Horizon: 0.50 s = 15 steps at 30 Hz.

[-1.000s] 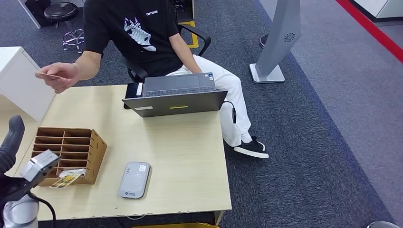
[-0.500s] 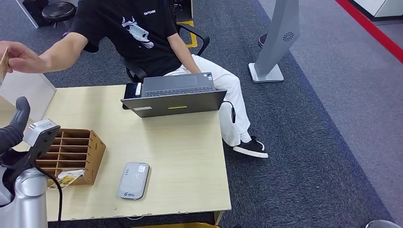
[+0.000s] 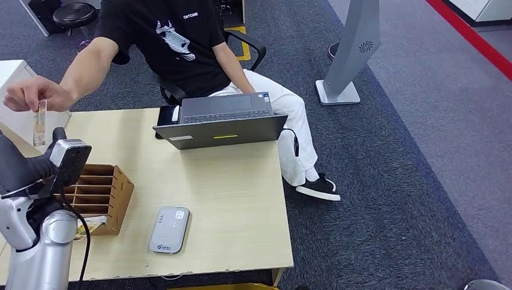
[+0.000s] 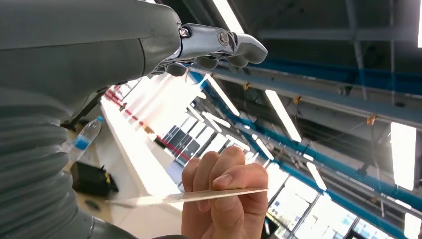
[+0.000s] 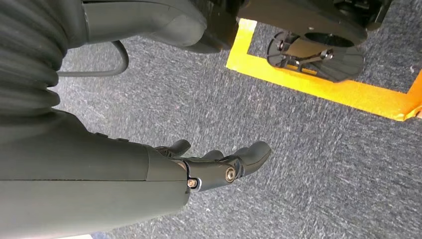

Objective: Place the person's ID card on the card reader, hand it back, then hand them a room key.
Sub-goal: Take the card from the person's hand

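The person's hand (image 3: pixel 33 95) pinches the ID card (image 3: pixel 40 122) by its top so it hangs upright over the table's far left corner. My left hand (image 3: pixel 21 168) is raised just below and beside the card, holding nothing. In the left wrist view the card (image 4: pixel 189 197) shows edge-on in the person's fingers (image 4: pixel 224 199), apart from my left hand (image 4: pixel 219 46), whose fingers are close together. The grey card reader (image 3: pixel 170 229) lies near the table's front edge. My right hand (image 5: pixel 224 162) hangs over the carpet, empty with fingers loosely extended.
A wooden slotted organizer (image 3: pixel 96 193) stands at the table's left, with a printed card (image 3: pixel 84 228) lying at its front. An open laptop (image 3: pixel 223 124) sits at the far edge before the seated person. A white cabinet (image 3: pixel 15 75) stands at the far left.
My left arm has risen higher at the table's left. The person's hand swung out left, then came down, and the card now hangs upright close above my left hand.
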### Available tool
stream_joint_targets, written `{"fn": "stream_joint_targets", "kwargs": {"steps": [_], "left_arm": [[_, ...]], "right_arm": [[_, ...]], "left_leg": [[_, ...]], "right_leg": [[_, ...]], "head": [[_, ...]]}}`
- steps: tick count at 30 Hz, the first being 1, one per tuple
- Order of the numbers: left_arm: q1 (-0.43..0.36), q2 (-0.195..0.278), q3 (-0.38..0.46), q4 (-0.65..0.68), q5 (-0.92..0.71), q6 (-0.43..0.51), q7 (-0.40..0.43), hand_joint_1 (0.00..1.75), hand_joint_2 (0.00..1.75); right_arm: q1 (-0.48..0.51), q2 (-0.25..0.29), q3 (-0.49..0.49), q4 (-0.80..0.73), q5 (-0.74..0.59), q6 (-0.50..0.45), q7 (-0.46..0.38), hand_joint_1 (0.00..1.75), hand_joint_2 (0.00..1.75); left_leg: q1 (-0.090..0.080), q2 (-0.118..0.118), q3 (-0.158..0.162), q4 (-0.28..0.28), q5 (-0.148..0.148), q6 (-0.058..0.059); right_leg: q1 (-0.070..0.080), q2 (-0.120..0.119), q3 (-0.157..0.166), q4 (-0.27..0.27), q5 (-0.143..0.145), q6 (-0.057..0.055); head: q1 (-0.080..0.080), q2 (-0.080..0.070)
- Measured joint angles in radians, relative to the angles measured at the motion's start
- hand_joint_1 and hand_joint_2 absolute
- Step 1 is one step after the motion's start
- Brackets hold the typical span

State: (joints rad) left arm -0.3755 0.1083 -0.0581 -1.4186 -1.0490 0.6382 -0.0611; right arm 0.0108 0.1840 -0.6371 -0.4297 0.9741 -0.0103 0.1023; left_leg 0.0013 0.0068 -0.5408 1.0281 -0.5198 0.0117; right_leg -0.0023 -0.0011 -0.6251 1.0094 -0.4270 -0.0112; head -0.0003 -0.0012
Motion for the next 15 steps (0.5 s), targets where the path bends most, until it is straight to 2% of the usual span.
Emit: {"fn": "stream_joint_targets", "kwargs": {"steps": [6, 10, 15], "left_arm": [[-0.001, 0.008, -0.027, 0.016, 0.016, -0.014, 0.019, 0.03, 1.75], [-0.001, 0.01, -0.033, 0.019, 0.024, -0.017, 0.026, 1.75, 1.75], [0.001, 0.011, -0.033, 0.019, 0.033, -0.024, 0.036, 1.75, 1.75]], "right_arm": [[0.001, 0.0, 0.019, 0.001, -0.006, 0.0, 0.002, 0.0, 1.75], [0.002, 0.0, 0.022, 0.001, -0.013, 0.0, 0.003, 0.0, 1.75], [0.004, 0.0, 0.033, 0.0, -0.022, 0.0, 0.006, 0.0, 1.75]], "left_leg": [[0.0, 0.0, -0.001, 0.0, 0.0, 0.0], [0.0, 0.0, -0.001, 0.0, 0.0, 0.0], [0.0, 0.0, -0.002, 0.0, 0.0, 0.0]], "right_leg": [[0.0, 0.0, -0.001, 0.0, 0.0, 0.0], [0.0, 0.0, -0.001, 0.0, 0.0, 0.0], [0.0, 0.0, -0.002, 0.0, 0.0, 0.0]], "head": [[0.0, 0.0], [0.0, 0.0], [0.0, 0.0]]}}
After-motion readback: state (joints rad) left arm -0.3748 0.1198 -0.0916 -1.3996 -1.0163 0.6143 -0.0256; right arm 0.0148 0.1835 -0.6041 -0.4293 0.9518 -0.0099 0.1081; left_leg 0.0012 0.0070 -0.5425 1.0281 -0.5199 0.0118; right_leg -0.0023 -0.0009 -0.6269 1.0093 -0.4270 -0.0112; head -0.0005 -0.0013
